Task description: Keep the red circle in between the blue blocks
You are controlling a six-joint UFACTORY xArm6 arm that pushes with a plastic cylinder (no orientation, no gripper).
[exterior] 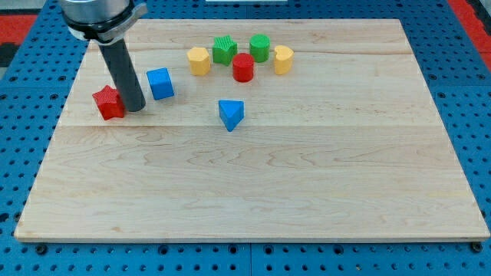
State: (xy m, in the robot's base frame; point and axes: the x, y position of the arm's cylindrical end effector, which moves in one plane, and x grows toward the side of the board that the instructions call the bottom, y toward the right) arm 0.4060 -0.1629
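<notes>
1. A red star-shaped block (pixel 109 102) lies at the view's left on the pale, grained wooden desk (pixel 253 192).
2. My tip (pixel 135 109), a smooth dark rod's end with no hand, touches its right side, just left of the blue cube (pixel 160 83).
3. The blue triangular block (pixel 231 114) lies mid-desk.
4. The red circle (pixel 243 67) sits above it, ringed by a yellow block (pixel 199 60), a green star-like block (pixel 224 50), a green cylinder (pixel 259 47) and another yellow block (pixel 283 59).

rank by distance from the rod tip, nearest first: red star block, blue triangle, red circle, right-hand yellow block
From my tip:
1. Red star block, right beside the tip on the view's left.
2. Blue triangle, to the view's right, mid-board.
3. Red circle, up in the top cluster.
4. Right-hand yellow block, at the cluster's right end.
</notes>
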